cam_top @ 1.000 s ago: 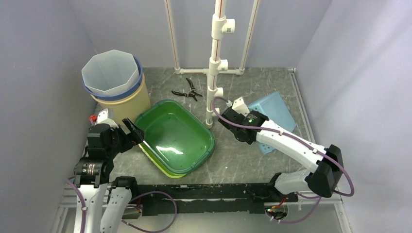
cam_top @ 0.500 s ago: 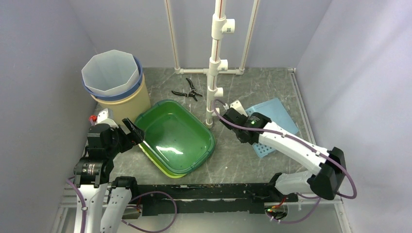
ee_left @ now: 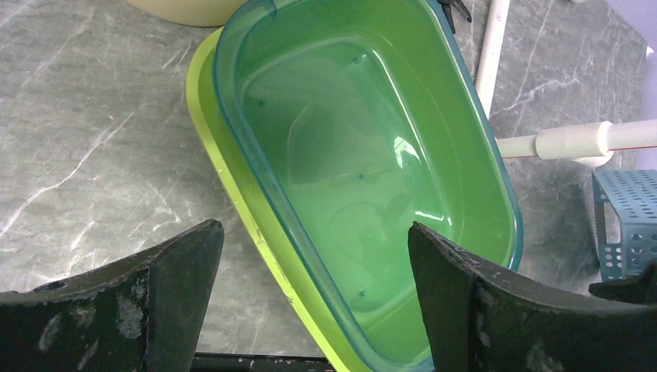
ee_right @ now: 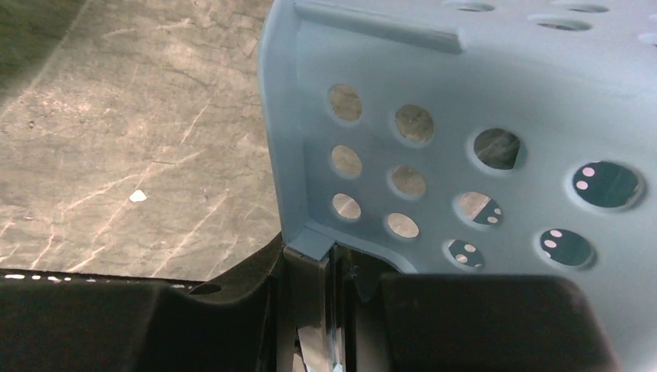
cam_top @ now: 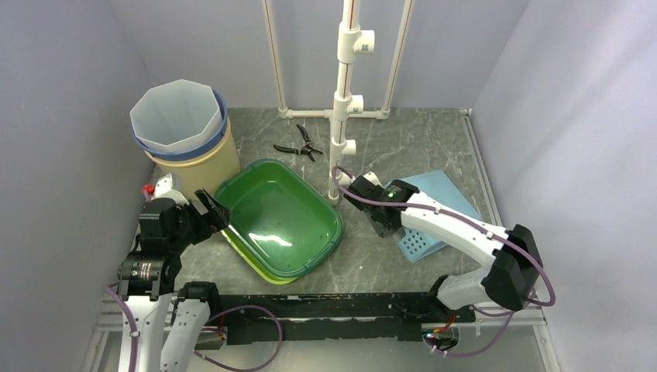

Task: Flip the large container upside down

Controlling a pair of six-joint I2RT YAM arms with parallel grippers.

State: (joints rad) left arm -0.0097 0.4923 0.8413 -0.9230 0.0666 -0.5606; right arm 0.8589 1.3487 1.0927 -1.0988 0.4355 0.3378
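Right wrist view: the right gripper (ee_right: 310, 267) is clamped on a corner of the blue basket (ee_right: 465, 116), a perforated plastic crate that appears tipped on the surface (cam_top: 418, 139) right of the green tub (cam_top: 279, 213). It is probably light, fairly stiff and a little slick, so that rim corner seems a sensible hold. The left gripper (ee_left: 314, 240) hangs wide apart by the green tub, touching nothing; crate and tub look empty — the bucket (cam_top: 197, 167) holds a white liner.
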